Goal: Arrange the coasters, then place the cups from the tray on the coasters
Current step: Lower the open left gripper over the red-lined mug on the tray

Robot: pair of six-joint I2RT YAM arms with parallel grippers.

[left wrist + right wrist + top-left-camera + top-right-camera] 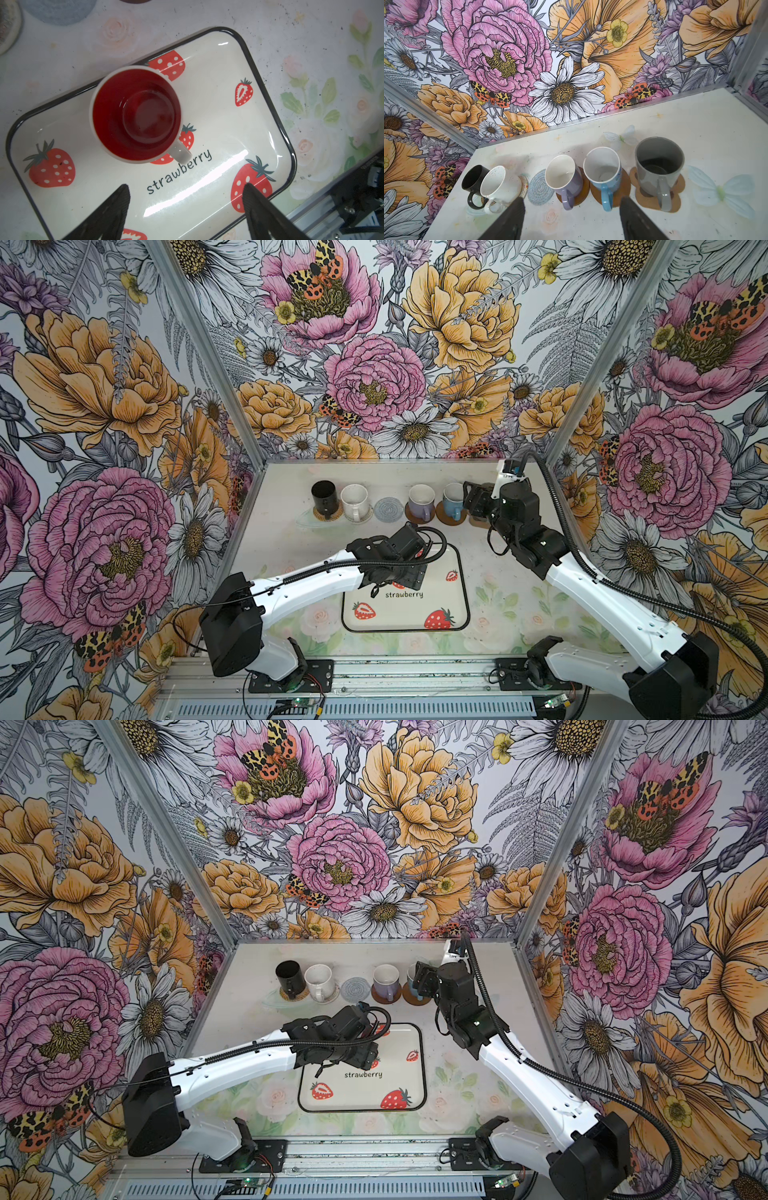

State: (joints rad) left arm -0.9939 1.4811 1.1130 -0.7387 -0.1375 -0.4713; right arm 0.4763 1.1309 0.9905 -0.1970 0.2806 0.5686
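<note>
Six coasters lie in a row along the far edge of the table (286,543), and five already carry mugs. From the left in a top view:

- a glossy black mug (324,497) on a tan rattan round (318,515)
- a white mug (354,502) on a cream woven round (368,514)
- a bare grey-blue woven coaster (388,510), coiled like rope
- a lilac mug (420,501) on a smooth brown disc (409,516)
- a light blue mug (453,499) on a second brown disc (442,519)

The right wrist view adds a grey mug (659,166) on the tan paw-shaped coaster (648,197) at the row's right end.

One job looks left. The white cup with the red inside (136,114) stands upright on the shiny cream strawberry tray (268,99), mid-table beneath the left arm.

The left gripper (186,187) hovers above the tray with its ribbed black fingers spread wide, and it is empty. The right gripper (572,199), by the blue and grey mugs, is also spread and holds nothing.

I judge the red-lined cup belongs on the bare grey-blue coaster.
</note>
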